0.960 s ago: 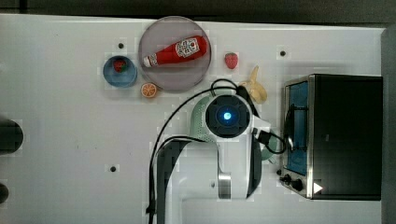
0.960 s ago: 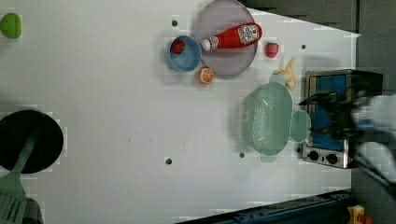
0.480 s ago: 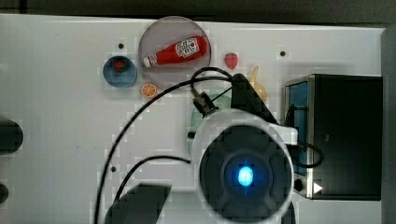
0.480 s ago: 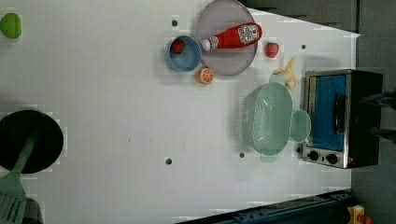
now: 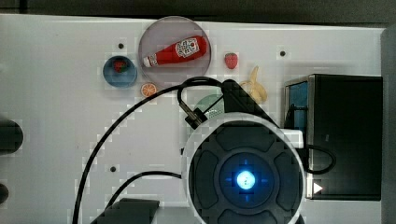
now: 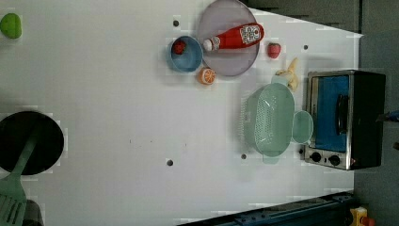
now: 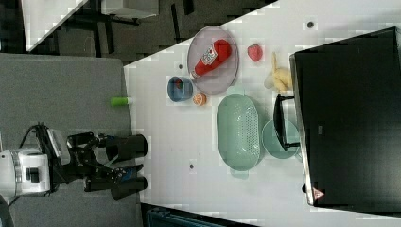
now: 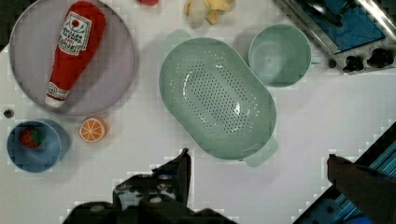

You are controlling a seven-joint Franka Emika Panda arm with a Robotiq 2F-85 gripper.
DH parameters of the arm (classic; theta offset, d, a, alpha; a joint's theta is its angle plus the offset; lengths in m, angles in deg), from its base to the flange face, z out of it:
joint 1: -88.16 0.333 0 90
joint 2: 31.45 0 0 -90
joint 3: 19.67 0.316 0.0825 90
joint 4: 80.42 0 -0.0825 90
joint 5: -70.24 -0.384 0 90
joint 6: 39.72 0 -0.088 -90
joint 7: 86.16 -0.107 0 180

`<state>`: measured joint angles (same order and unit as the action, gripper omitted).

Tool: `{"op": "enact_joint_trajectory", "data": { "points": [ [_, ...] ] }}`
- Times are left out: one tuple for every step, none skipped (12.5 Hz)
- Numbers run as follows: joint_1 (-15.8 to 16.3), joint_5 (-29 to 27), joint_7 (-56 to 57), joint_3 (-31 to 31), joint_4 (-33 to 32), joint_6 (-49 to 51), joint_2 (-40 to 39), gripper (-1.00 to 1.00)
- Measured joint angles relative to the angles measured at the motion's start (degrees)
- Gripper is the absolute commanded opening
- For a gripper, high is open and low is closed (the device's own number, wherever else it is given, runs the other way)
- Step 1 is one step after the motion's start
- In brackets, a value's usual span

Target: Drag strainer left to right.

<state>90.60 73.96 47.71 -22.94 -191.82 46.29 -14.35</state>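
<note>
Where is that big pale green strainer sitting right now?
In the left view, the strainer sits on the white table towards the right, touching the round green cup beside the toaster oven, below the banana.

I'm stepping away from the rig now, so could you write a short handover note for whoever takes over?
Gripper: open, holding nothing, up above the table and clear of the strainer.
Strainer: flat on the white table, upright, close beside the small green cup, which sits against the toaster oven. Ketchup bottle lies on the grey plate; blue bowl next to it.
Done: the strainer seems already dragged across, next to the oven.
Left: probably nothing; check the position is acceptable.
</note>
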Motion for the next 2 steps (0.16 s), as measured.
{"op": "enact_joint_trajectory", "data": {
  "points": [
    [0.06,0.17,0.59,-0.41,1.06,0.66,-0.83,1.00],
    [-0.50,0.26,0.91,-0.45,1.40,1.00,-1.29,1.00]
  ]
}}
